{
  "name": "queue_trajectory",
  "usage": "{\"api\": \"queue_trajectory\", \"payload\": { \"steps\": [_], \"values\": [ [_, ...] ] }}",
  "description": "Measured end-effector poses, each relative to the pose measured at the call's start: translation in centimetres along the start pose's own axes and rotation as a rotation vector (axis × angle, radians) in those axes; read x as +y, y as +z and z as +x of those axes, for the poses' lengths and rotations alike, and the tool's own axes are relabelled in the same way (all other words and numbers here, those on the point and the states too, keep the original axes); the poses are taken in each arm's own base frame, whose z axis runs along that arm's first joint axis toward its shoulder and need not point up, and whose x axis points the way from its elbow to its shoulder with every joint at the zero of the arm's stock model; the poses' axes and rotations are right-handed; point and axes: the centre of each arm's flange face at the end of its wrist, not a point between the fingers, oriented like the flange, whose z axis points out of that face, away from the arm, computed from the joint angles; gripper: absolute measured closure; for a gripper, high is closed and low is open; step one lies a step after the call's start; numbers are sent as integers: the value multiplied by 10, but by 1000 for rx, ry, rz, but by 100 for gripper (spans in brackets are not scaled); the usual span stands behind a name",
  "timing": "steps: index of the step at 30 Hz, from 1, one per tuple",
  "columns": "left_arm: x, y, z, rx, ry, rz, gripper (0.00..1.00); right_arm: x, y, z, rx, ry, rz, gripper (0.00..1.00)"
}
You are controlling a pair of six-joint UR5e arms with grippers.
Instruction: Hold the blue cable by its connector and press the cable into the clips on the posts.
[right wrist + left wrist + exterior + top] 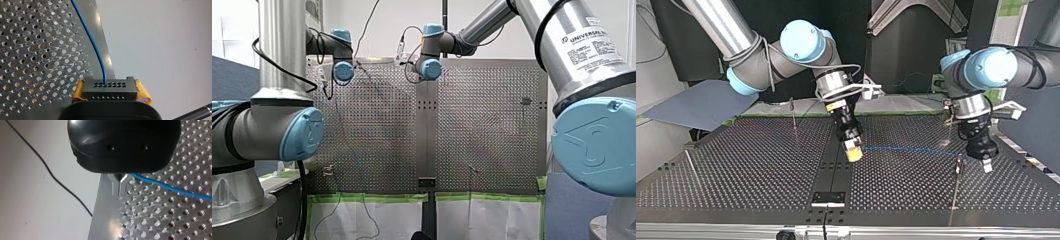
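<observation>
In the top view my right gripper (pixel 852 152) hangs over the table's dark middle strip, its yellow pads shut on the black connector. The right wrist view shows that connector (pixel 109 90) between the yellow pads (pixel 78 93), with the blue cable (pixel 92 42) leaving it over the perforated plate. The blue cable (pixel 906 149) runs low towards the top view's right, up to a thin post (pixel 958 165). My left gripper (pixel 987 164) is just beyond that post, its metal fingers (pixel 119 178) shut. The cable (pixel 172 188) passes right beside them; whether they pinch it is hidden.
Two more thin posts stand at the top view's left, one at the back (pixel 794 112) and one near the table's edge (pixel 691 167). A small black bracket (pixel 828 198) sits on the middle strip by the near edge. A thin black wire (pixel 62 185) runs off the plate.
</observation>
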Motion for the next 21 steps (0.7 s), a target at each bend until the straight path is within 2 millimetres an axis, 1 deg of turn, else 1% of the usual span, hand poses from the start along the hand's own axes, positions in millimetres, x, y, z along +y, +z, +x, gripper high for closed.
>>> {"api": "queue_trajectory", "payload": {
  "steps": [8, 12, 16, 21],
  "values": [
    [20, 18, -3, -9, 13, 9, 100, 6, 1, 0, 0, -7, -4, 100],
    [20, 26, 0, -5, 17, 34, 100, 12, 3, 0, 1, -11, -13, 100],
    [15, 34, 2, 0, 17, 69, 100, 17, 4, 0, 2, -16, -20, 100],
    [14, 40, 9, 14, 12, 101, 100, 23, 5, -3, -1, -21, -28, 100]
  ]
}}
